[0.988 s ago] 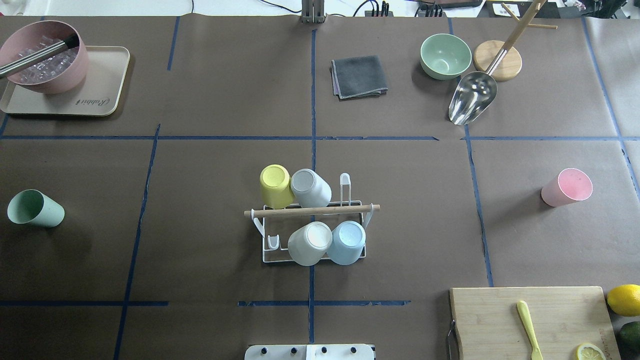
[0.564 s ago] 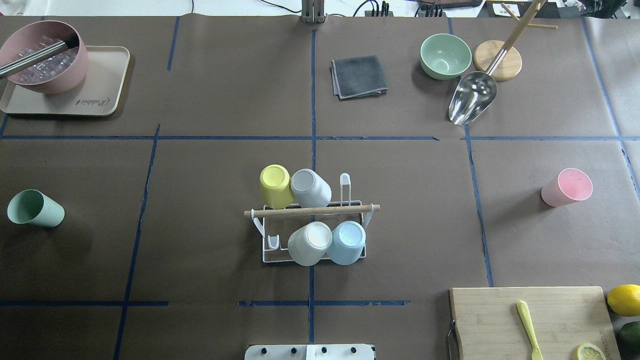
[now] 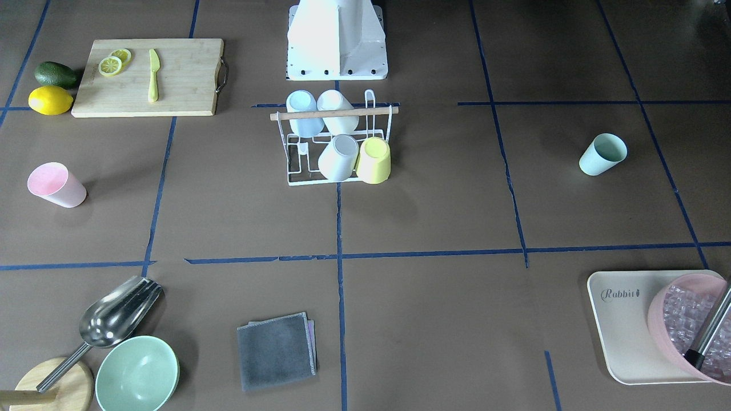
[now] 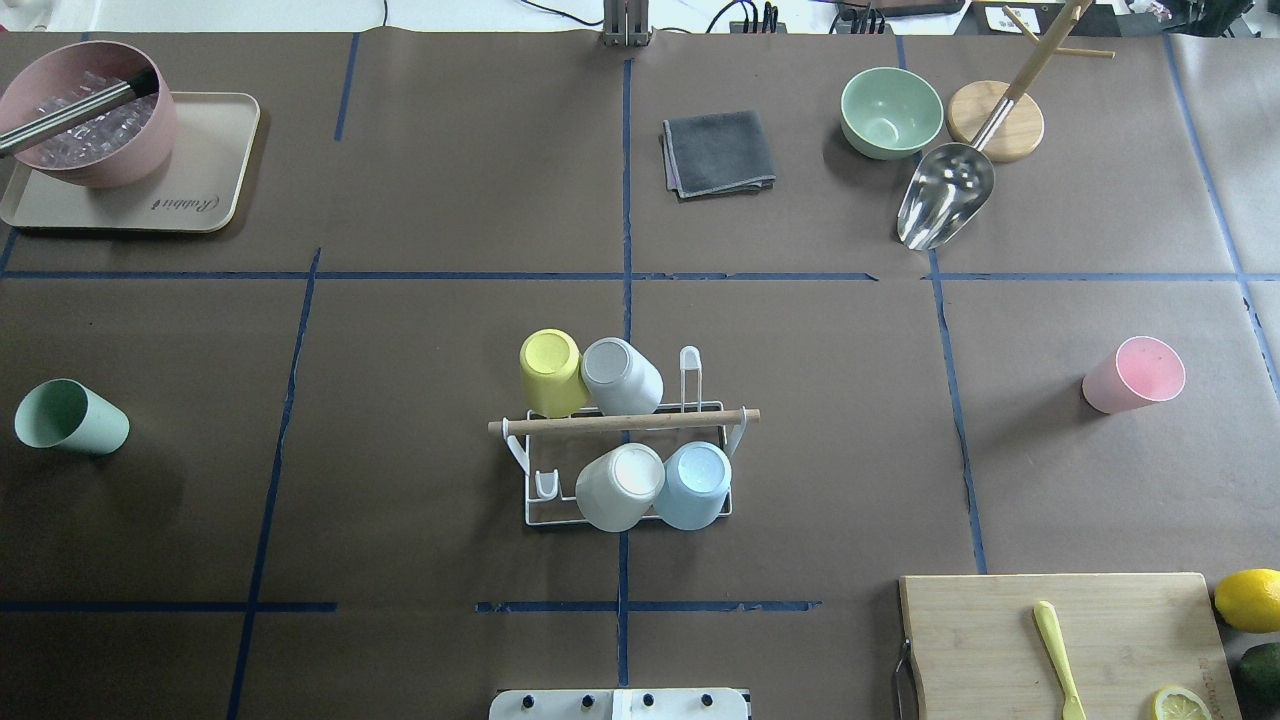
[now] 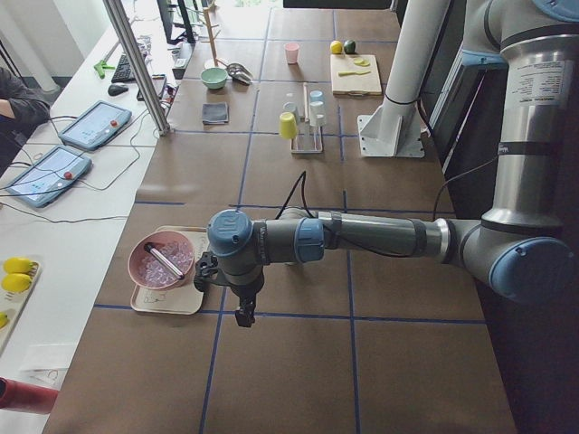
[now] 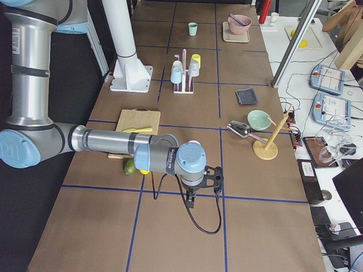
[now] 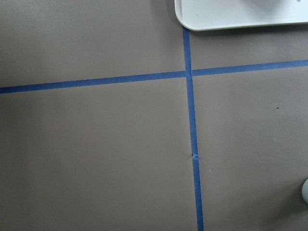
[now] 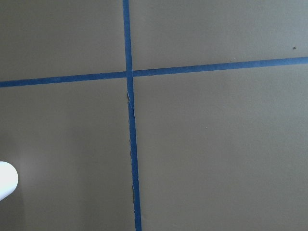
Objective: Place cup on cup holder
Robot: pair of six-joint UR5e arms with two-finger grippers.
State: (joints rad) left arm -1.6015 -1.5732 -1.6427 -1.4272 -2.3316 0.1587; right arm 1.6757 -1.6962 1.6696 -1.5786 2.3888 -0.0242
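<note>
Waiting ungrasped: green cup (image 4: 70,417), pink cup (image 4: 1133,375), apart from cup holder (image 4: 625,421); reach-and-grasp is pending; fingers (image 5: 243,316) apart or together, cannot tell

You have bright, even light from above across the brown paper-covered table (image 4: 450,200). Shadows are soft-edged and faint: the one from the pale pink plastic cup (image 4: 1133,375) slants down and to the left in your overhead view. The shiny metal scoop (image 4: 945,195) carries white glare. The strip beyond the table's far edge is washed out. Both wrist views look flat and slightly soft. The cream tray corner (image 7: 240,14) is overexposed, and a white blob (image 8: 6,180) sits out of focus.
</note>
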